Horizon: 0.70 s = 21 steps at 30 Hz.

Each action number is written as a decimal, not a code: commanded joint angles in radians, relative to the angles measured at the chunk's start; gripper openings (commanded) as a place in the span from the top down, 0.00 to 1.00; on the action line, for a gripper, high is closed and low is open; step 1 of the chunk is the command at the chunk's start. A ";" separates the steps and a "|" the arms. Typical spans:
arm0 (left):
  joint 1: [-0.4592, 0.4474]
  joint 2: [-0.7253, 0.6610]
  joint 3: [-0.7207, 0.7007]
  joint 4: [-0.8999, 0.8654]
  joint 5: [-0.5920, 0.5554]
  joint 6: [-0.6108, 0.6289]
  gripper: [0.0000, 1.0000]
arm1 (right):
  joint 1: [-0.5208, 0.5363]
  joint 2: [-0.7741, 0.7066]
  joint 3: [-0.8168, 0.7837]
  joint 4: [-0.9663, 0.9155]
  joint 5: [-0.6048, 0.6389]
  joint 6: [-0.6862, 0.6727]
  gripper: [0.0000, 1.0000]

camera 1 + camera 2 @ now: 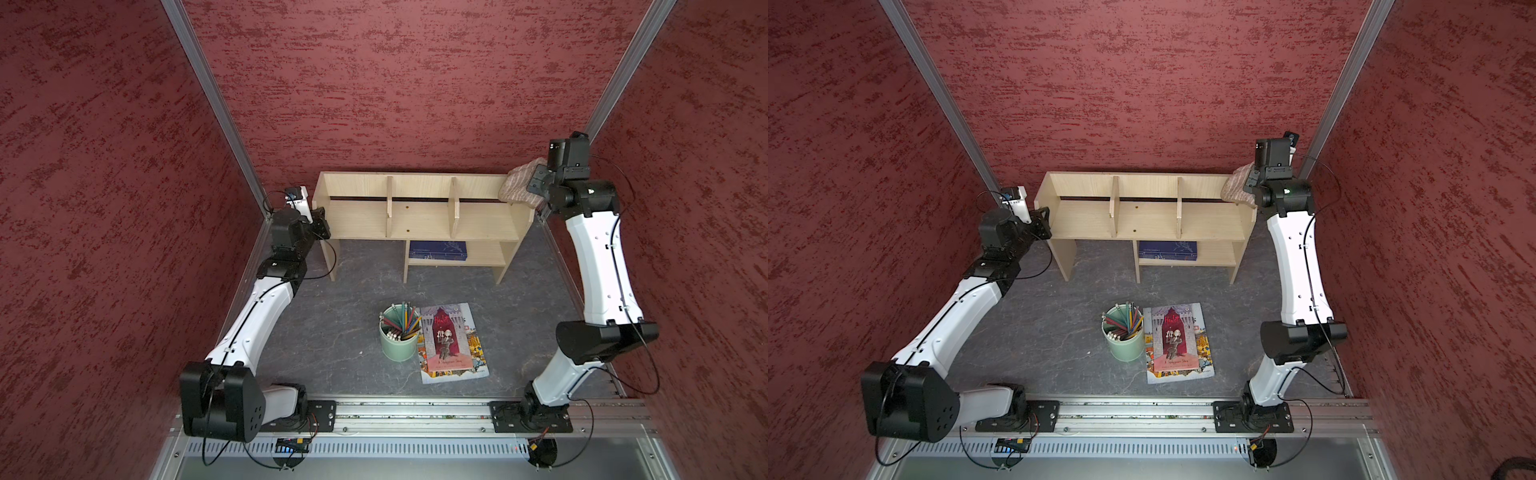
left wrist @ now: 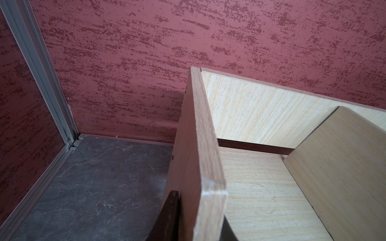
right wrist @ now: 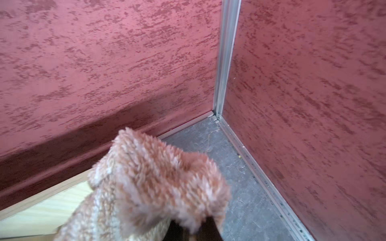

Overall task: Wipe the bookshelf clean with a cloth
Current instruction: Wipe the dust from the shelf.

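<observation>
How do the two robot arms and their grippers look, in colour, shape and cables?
The left arm and right arm have smooth white shells, black joint housings and black bases on a metal rail. Thin black cables loop along each. The left gripper and right gripper are black.

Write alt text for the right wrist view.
A fluffy beige-and-brown striped cloth, pinched in the shut right gripper, fills the foreground at one end of the light-wood bookshelf. Behind, mottled red walls meet a grey floor.

Striped cloth (image 1: 1238, 188) (beige-brown) in jaws of right arm (image 1: 1298, 266), on 3-bay bookshelf (image 1: 1146, 218).
</observation>
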 commanded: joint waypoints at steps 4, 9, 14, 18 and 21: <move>-0.025 -0.002 -0.008 -0.012 0.139 -0.086 1.00 | 0.034 0.120 0.126 0.011 -0.253 0.062 1.00; -0.026 -0.004 -0.010 -0.012 0.136 -0.085 1.00 | 0.119 0.162 0.172 0.108 -0.324 0.025 1.00; -0.025 -0.004 -0.010 -0.015 0.133 -0.083 1.00 | 0.227 0.183 0.242 0.117 -0.302 -0.056 1.00; -0.026 -0.004 -0.009 -0.015 0.137 -0.085 1.00 | 0.303 0.168 0.237 0.113 -0.206 -0.137 1.00; -0.026 -0.003 -0.009 -0.014 0.136 -0.085 1.00 | 0.342 0.156 0.203 0.104 -0.115 -0.207 1.00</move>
